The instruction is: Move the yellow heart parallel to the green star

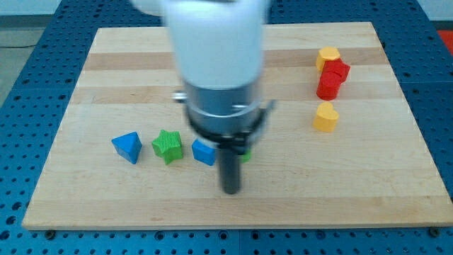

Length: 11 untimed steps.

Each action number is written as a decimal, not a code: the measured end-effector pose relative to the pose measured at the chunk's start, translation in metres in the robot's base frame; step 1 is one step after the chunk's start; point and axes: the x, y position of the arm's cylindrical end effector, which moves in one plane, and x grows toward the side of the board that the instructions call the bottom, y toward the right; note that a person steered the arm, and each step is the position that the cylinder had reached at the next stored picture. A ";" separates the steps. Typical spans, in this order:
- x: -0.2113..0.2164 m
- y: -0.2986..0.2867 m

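The yellow heart (pixel 325 117) lies at the view's right, below two red blocks. The green star (pixel 167 146) lies at the lower left, between a blue triangle (pixel 127 147) and a blue block (pixel 204 151). My tip (pixel 231 190) is at the lower middle of the board, just right of and below the blue block, far left of the yellow heart. A bit of another green block (pixel 245 155) shows behind the rod.
A yellow hexagon block (pixel 328 57) sits at the upper right, with a red block (pixel 337 69) and another red block (pixel 328 87) below it. The arm's white and grey body (pixel 219 64) hides the board's middle. The wooden board (pixel 396 177) lies on a blue perforated table.
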 end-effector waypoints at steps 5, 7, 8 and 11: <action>-0.124 0.166; -0.119 0.144; -0.109 0.139; -0.118 0.096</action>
